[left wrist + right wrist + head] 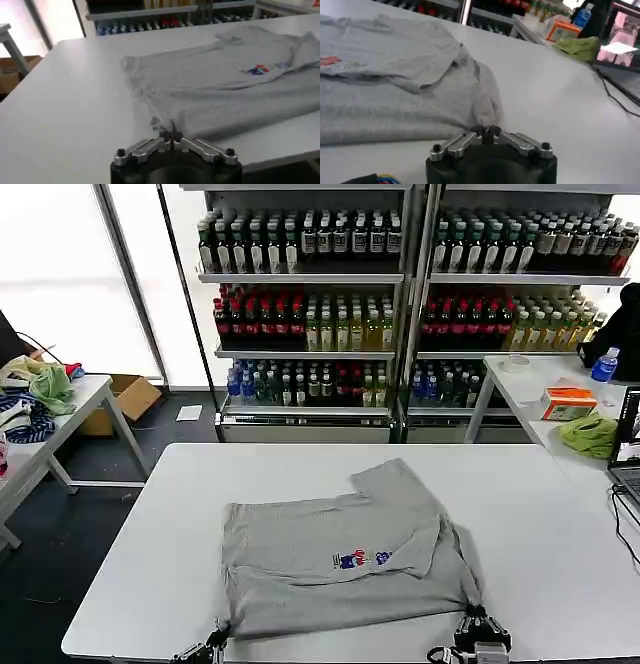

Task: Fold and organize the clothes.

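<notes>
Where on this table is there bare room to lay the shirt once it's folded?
The table is bare left of the grey shirt, along the far edge toward the drink shelves, and widely on the right up to the laptop cable. The near edge is crowded: the left pincer and right pincer each pinch a shirt corner there.

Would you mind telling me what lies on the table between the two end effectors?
The grey shirt's near hem spans it in the head view; the left end effector pinches one corner, the right end effector the other.
</notes>
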{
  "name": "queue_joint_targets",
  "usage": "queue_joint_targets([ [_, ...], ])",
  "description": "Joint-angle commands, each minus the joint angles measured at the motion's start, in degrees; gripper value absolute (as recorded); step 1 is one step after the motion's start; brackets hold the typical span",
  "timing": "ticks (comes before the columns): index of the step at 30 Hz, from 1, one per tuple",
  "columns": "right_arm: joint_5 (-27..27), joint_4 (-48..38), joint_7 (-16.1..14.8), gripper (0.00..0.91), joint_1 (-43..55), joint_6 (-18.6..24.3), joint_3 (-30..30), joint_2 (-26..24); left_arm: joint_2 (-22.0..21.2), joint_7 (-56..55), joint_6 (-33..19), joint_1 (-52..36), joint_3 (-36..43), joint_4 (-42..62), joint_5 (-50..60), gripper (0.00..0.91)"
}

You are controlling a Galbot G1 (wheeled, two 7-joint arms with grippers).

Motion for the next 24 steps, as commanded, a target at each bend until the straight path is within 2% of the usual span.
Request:
queue_joint_targets([
  [1,0.44,3.16,0.44,0.907,-1.89,-0.01,0.45,-0.36,-0.42,-0.2,-0.09,1.01,0.08,-1.14,0.92,0.907],
  [10,-0.32,9.36,2.13,0.907,-5.35,-0.04,0.3,-0.04,-1.78,-0.08,-0.73,-3.47,0.17,-0.63,2.0,0.907],
  [13,0.58,11.01,2.9,0.907,-4.7,-0.03,1.8,0.33,-1.7,-0.11,-0.73,-3.85,0.03,-2.81,1.6,0.907],
  [17,3.17,11.82,2.38,0.907,-0.61,0.33,6.01,1.22,-1.35,0.39,-0.26,-6.0,-1.24,-7.05,-0.5,0.907],
  [19,5.78,11.33,1.4,0.907,2.7,3.34,9.18,1.44,-0.75,0.93,-1.69,-8.52,-2.64,-7.67,-2.51,0.907],
  [21,6.82,9.27,-1.56,0.907,5.28,8.9,11.42,1.33,0.01,1.92,-4.24,-11.73,-4.31,-6.83,-2.54,0.907],
  [23,4.5,5.41,-4.48,0.907,9.11,16.2,12.38,1.38,0.61,3.31,-6.17,-14.44,-5.32,-5.13,-2.44,0.907],
  [24,4.44,3.58,-5.15,0.907,11.11,17.37,12.53,1.45,0.99,3.89,-6.71,-15.53,-5.61,-4.11,-2.5,0.907],
])
